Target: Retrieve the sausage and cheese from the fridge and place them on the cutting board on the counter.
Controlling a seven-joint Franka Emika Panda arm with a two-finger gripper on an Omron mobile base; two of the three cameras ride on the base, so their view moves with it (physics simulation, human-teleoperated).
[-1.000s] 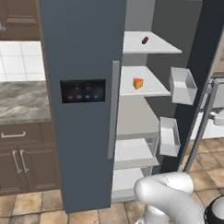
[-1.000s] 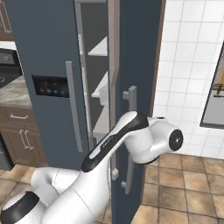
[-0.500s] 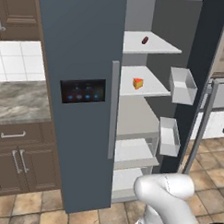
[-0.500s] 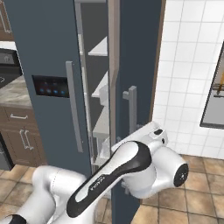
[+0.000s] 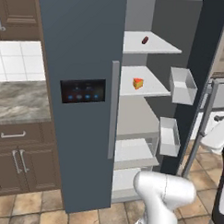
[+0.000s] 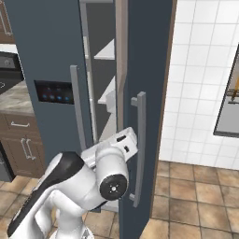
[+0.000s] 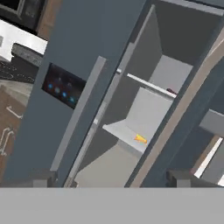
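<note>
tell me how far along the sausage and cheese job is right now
Done: the fridge's right door stands open, baring the white shelves. In hand: nothing; the pincer is open and empty, facing the fridge interior from outside. Left: the sausage lies on the top shelf and the cheese on the shelf below, both untouched. Both must go to the cutting board, which isn't in sight, though some counter shows left of the fridge.

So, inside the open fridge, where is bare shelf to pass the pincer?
The fridge has its right door open. On the top shelf the left part is free; the sausage lies toward the right. On the second shelf the right side beside the cheese is free. The lower shelves look bare. The door bins narrow the right side.
</note>
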